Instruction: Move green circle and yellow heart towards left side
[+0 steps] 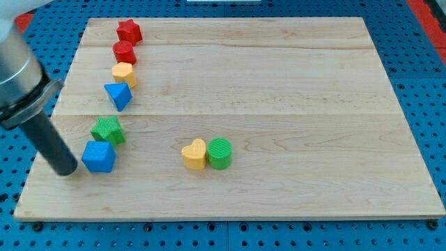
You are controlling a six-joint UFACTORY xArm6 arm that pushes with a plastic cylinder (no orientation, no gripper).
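The wooden tabletop (279, 77) sits on a blue board full of little holes (418, 63). There are no bowls or boxes here, only blocks. The yellow heart (194, 154) and the green circle (220, 153) sit side by side and touch, near the view's bottom, a bit left of the middle. The heart is on the left of the circle. To their left there is bare wood, then the blue block with flat sides (98, 156) and the green star (108, 130) just above it, both near the left edge. Higher up on the left there is a line of blocks: a blue triangle (118, 95), a yellow block (125, 74), a red round block (124, 52) and a red star (129, 31). The arm has no gripper, just a dark rod. My tip (66, 169) is just left of the blue block, maybe touching it, and well apart from the heart and circle. The right side of the wood is wide and bare.
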